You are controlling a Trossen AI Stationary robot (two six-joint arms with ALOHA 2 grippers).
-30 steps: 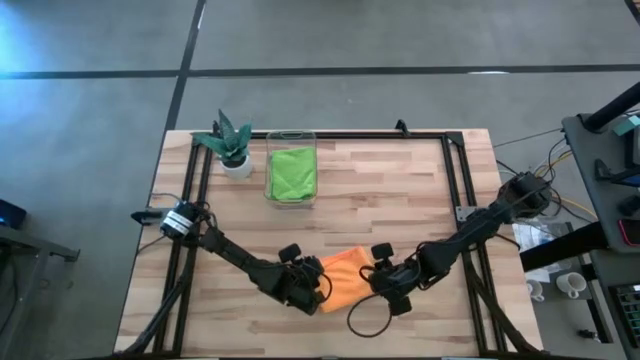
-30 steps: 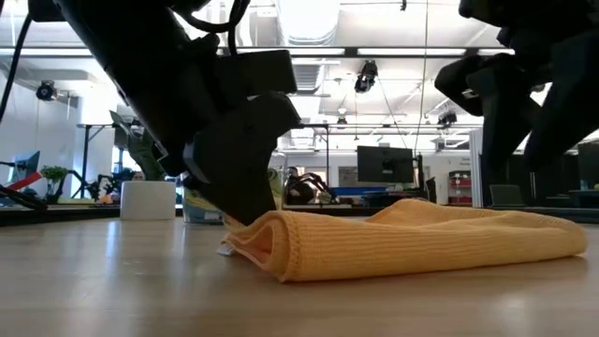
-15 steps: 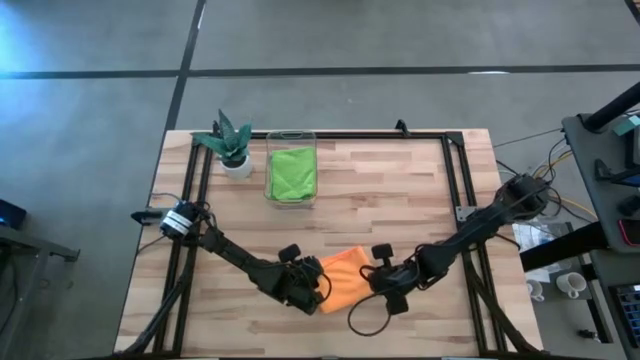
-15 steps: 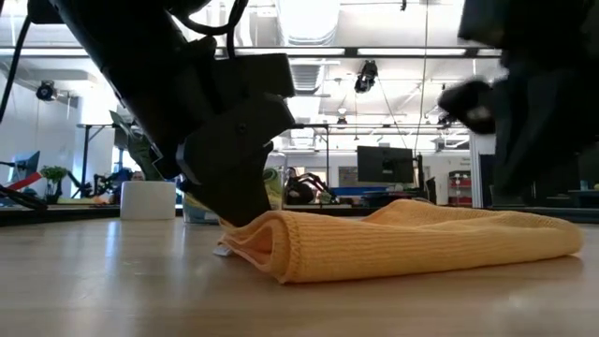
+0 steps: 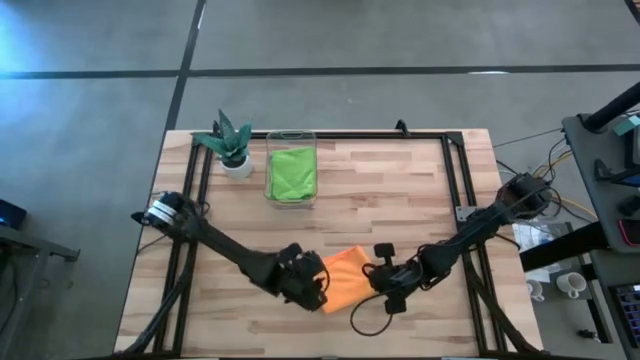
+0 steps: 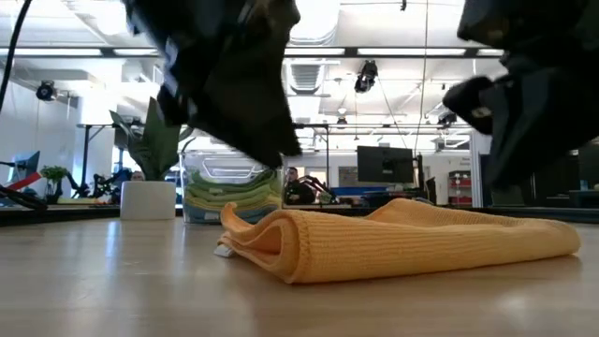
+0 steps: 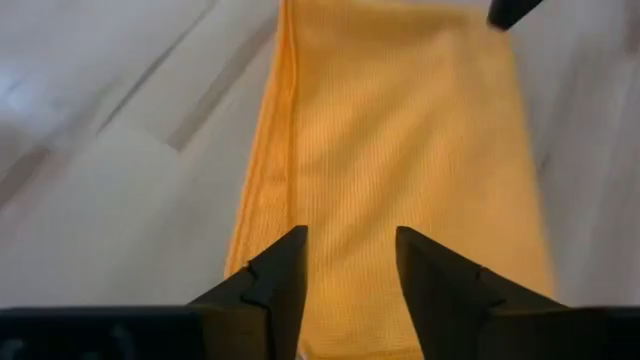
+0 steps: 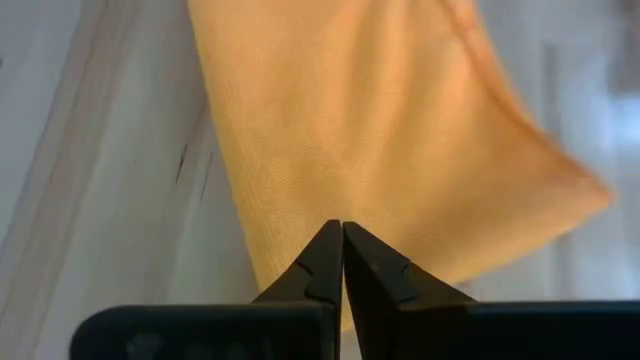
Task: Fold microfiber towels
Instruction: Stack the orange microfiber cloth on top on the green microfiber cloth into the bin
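Left wrist view: the left gripper hangs with its fingers parted over the orange towel, holding nothing. The right gripper is closed tight and empty at the towel's right edge. Folded, the towel lies near the table's front centre. It looks soft, light and limp; pinch a corner or hem. Both arms reach low and inward.
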